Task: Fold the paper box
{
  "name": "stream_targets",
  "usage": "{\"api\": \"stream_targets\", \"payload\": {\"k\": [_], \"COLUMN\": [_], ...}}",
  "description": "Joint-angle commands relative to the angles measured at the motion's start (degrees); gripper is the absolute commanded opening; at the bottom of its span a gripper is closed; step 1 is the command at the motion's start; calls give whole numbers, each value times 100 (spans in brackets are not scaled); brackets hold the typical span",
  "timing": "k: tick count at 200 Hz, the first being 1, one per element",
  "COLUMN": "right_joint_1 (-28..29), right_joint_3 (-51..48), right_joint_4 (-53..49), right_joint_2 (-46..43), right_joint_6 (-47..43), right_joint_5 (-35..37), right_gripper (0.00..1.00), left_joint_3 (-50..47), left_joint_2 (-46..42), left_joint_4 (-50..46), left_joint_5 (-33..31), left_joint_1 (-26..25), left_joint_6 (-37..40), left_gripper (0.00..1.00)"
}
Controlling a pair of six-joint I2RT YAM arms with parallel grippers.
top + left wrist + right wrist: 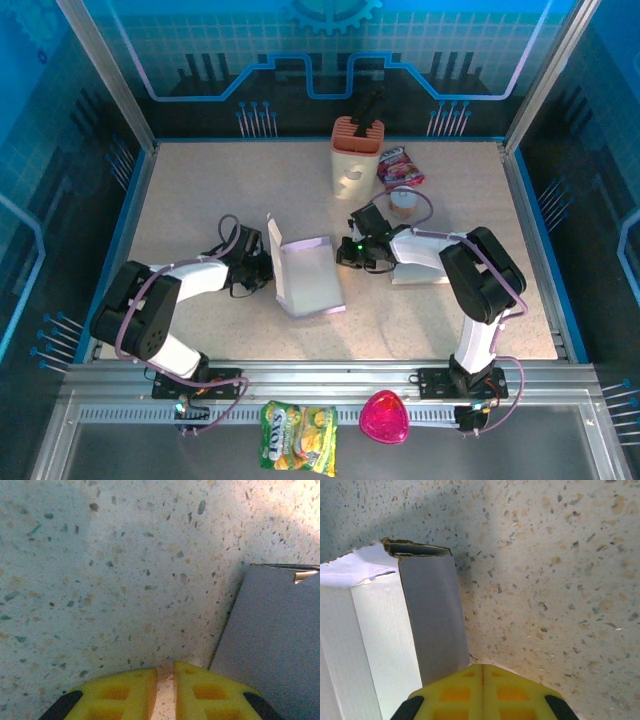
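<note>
We see the paper box (308,275) lying half-folded near the middle of the bench (190,190), one flap upright at its left end. Both arms stretch low toward it. The left gripper (262,270) is just beside its left wall, a thin slit apart and empty, and the right gripper (347,256) is clenched on nothing beside its right wall.

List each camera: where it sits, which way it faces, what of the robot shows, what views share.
Top external: above and behind the bases, looking down on the table; both arms show, left gripper and right gripper flanking the paper box.
Left wrist: on the left arm, facing the table; its yellow fingers, a slit apart, beside the box wall.
Right wrist: on the right arm, facing the table; its shut yellow fingers beside the box.
Shared: all three show the box and table.
</note>
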Motion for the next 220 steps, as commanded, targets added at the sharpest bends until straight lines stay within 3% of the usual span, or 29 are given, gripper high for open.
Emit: {"api": "stream_targets", "payload": {"k": [1, 28, 50, 65, 113, 147, 191, 220], "right_joint_1": [130, 132, 130, 168, 733, 1131, 1145, 1031], "right_joint_3": [155, 137, -91, -400, -1355, -1518, -1590, -1579], "right_joint_4": [96, -7, -9, 247, 1331, 1711, 700, 363], "right_joint_2": [60, 44, -157, -337, -604, -744, -1553, -2243], "right_joint_6": [75, 177, 429, 804, 2459, 3171, 2511, 1203], "right_joint_5": [-36, 44, 250, 290, 566, 801, 1470, 1738], "right_gripper": [3, 4, 16, 20, 23, 27, 36, 44], "left_joint_3": [282, 496, 838, 1158, 2263, 3065, 3537, 3798], "left_joint_2": [700, 755, 847, 981, 1686, 1983, 1552, 1002], "left_joint_4": [1630, 1461, 1123, 892, 513, 109, -932, -1742], "left_joint_5": [78, 109, 91, 128, 692, 958, 262, -524], "left_joint_1": [-75, -75, -75, -75, -84, -263, -259, -259], "left_joint_6": [191, 273, 421, 558, 796, 1160, 1672, 1992], "left_gripper": [18, 19, 20, 20, 20, 23, 35, 42]}}
